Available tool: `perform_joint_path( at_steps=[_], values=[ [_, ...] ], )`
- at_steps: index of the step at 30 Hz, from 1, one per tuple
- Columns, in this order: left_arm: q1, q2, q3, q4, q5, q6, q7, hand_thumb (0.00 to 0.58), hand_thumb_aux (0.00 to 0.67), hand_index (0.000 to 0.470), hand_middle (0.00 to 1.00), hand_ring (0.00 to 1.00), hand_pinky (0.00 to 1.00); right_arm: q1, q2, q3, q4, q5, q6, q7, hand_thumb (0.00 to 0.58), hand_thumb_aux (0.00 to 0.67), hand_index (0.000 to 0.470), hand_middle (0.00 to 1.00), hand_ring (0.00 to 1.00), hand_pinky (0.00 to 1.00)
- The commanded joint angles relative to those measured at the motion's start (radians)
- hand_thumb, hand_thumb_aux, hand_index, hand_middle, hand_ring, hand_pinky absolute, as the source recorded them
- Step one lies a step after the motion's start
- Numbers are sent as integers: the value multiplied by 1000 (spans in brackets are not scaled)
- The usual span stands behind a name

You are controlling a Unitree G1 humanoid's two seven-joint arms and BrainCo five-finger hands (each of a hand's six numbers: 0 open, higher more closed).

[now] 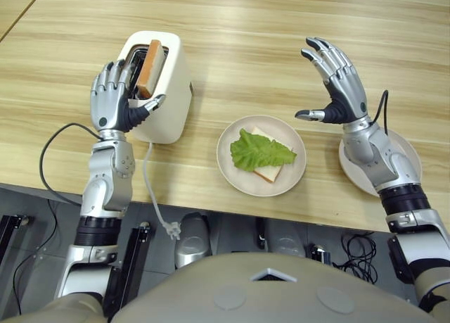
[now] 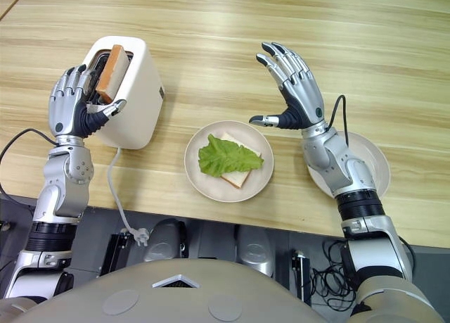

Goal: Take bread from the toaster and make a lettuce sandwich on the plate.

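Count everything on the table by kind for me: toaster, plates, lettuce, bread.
Toaster: 1
Plates: 2 (centre plate, right plate)
Lettuce leaf: 1
Bread slices: 2 (toaster slice, plated slice)
Total: 6

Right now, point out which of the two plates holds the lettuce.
The plate nearest the toaster: it carries a bread slice with the lettuce leaf on top. The other plate, further right, shows no food.
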Motion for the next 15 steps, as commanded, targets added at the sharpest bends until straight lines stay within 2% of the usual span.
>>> perform_joint_path(
  at_steps=[1, 15],
  values=[
    [-3, 9, -7, 45, -13, 9, 1, 580, 670, 460, 0, 0, 0, 11, 4, 5, 7, -7, -4, 1, 0, 0, 0, 0, 0, 0],
    [-41, 16, -10, 81, -49, -8, 62, 580, 670, 460, 0, 0, 0, 24, 12, 13, 14, -13, 0, 1, 0, 0, 0, 0, 0, 0]
  ],
)
